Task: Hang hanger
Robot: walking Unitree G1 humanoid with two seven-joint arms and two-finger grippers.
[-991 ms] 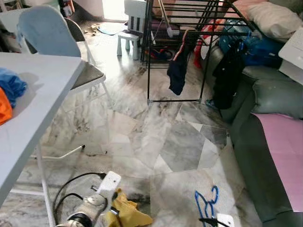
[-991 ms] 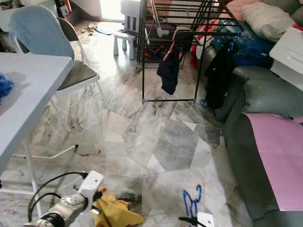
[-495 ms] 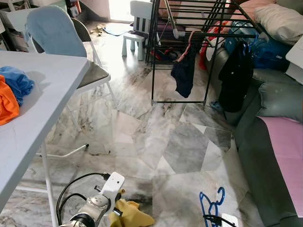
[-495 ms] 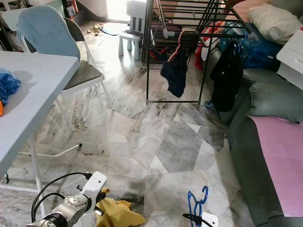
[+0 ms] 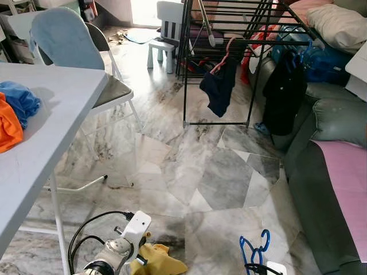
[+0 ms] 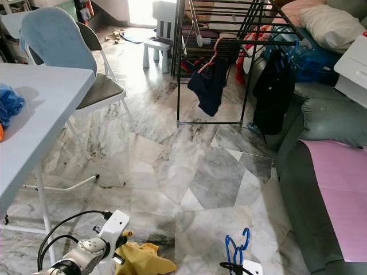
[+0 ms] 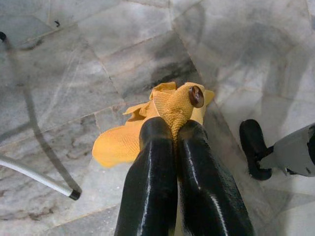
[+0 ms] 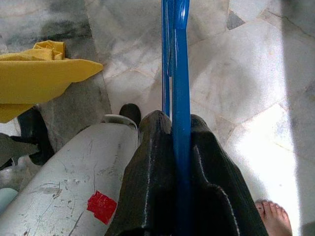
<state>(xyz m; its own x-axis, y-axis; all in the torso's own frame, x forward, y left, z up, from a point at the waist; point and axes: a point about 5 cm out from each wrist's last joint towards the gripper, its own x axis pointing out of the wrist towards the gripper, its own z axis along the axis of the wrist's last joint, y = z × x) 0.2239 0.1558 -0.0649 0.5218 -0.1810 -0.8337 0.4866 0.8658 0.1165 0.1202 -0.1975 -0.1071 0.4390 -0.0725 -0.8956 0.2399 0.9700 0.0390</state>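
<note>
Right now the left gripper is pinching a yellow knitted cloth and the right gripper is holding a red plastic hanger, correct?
Nearly: the plastic hanger in the right gripper is blue, as the right wrist view shows. The left gripper does pinch the yellow knitted cloth.

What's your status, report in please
Right pincer shut on blue hanger. Left pincer shut on yellow cloth. Drying rack ahead across bare floor, sofa on right.

A home living room; sofa (image 5: pixel 338 172); drying rack (image 5: pixel 229 34); marble floor (image 5: pixel 189 166).
</note>
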